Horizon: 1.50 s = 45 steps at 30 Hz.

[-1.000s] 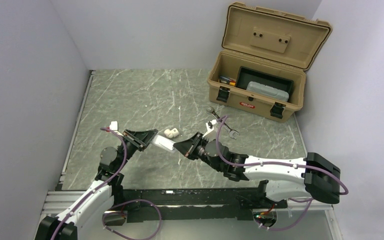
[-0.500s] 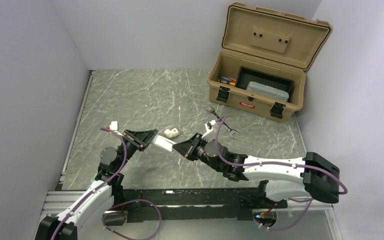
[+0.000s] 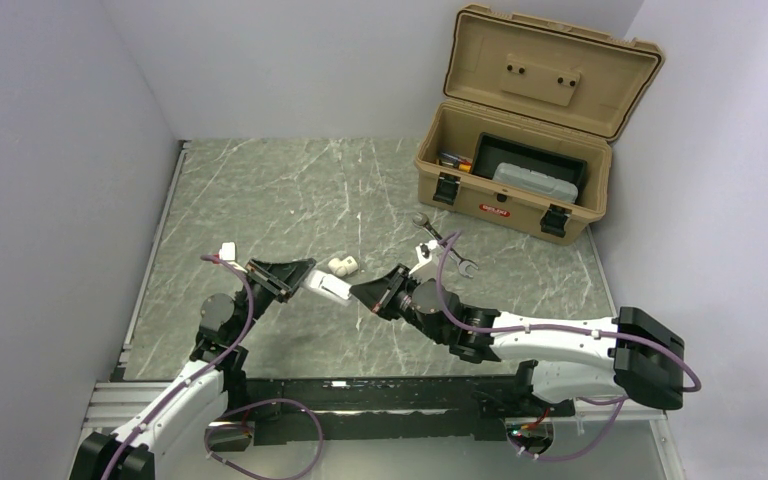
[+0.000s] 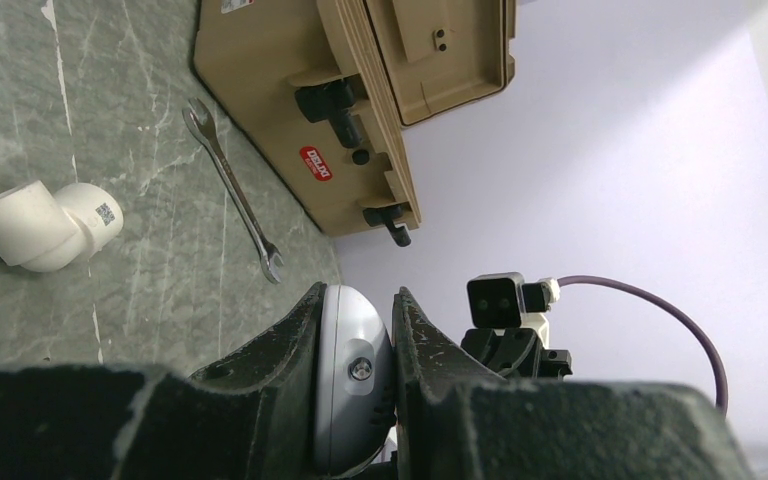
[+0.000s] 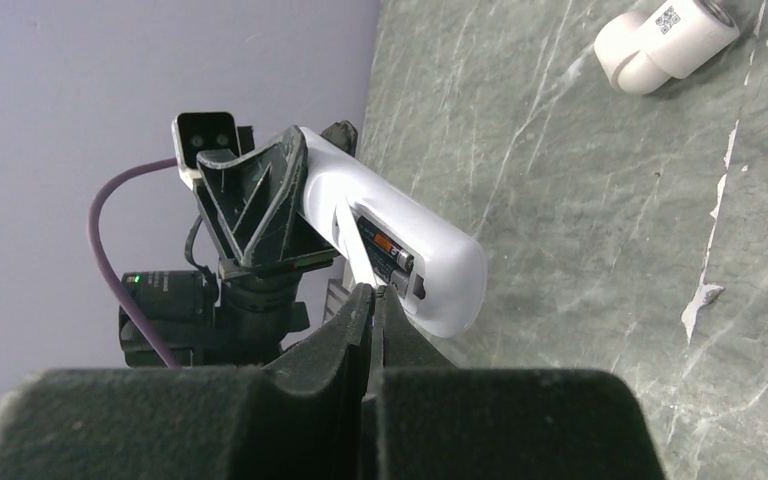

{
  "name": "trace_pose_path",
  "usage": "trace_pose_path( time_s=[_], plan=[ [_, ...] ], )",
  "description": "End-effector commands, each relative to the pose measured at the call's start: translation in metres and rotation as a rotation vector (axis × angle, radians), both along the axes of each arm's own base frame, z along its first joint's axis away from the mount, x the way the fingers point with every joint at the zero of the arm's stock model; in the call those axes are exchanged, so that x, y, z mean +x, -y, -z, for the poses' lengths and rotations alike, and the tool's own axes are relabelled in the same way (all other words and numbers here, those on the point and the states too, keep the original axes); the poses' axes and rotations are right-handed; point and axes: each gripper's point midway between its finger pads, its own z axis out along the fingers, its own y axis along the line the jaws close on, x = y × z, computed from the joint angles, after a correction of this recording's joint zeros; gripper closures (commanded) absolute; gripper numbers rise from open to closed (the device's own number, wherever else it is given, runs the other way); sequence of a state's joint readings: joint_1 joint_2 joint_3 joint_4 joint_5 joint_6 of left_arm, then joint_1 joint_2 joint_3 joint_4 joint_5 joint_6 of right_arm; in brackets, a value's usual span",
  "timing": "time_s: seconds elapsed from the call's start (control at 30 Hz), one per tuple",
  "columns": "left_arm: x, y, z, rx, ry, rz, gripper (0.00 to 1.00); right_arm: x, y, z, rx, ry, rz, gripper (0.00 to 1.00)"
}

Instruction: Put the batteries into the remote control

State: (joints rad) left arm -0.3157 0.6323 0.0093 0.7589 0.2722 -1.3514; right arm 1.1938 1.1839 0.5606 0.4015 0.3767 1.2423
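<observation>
**Closing stage of battery loading.** The left tool (image 3: 300, 275) clamps the remote control (image 5: 440, 275) by one end. It holds the remote in the air above the surface (image 3: 260, 200), back side turned toward the right arm. The batteries (image 5: 387, 252) lie side by side in the open compartment, so insertion appears done.

The right tool (image 5: 368, 300), its fingers closed together, meets the free edge of a thin white cover (image 5: 352, 240) that stands out from the compartment. Whether it pinches or merely presses the cover cannot be told. The next move probably calls for seating this cover flat while the left tool braces the remote control.

The surface is grey-green marbled stone. It carries a white pipe fitting (image 3: 341, 266), a wrench (image 3: 443, 245) and an open tan toolbox (image 3: 500, 207). Plain pale walls (image 3: 60, 150) enclose it.
</observation>
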Motion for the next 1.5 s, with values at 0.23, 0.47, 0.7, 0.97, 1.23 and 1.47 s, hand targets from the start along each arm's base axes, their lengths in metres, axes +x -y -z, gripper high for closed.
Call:
trace_pose_path(
  time_s=[0.23,0.47,0.7,0.97,1.23,1.47],
  plan=[
    [-0.014,-0.001,0.034,0.003,-0.038,0.018,1.00,0.002,-0.011,-0.013,0.045,0.010,-0.011,1.00],
    [-0.014,-0.002,0.035,0.003,-0.037,0.017,1.00,-0.003,-0.014,-0.014,0.049,0.001,-0.040,1.00],
    [-0.015,-0.001,0.035,0.011,-0.032,0.020,1.00,-0.001,-0.014,-0.014,0.037,-0.012,-0.033,1.00],
    [-0.018,0.002,0.033,0.008,-0.022,0.043,1.00,0.008,-0.008,-0.017,0.030,-0.012,0.001,1.00],
    [-0.023,0.004,0.033,0.008,-0.018,0.069,1.00,0.013,-0.007,-0.019,0.030,-0.010,0.002,0.98],
    [-0.025,0.005,0.035,0.003,-0.025,0.077,1.00,0.015,-0.012,-0.022,0.037,-0.006,-0.011,0.90]
  ],
)
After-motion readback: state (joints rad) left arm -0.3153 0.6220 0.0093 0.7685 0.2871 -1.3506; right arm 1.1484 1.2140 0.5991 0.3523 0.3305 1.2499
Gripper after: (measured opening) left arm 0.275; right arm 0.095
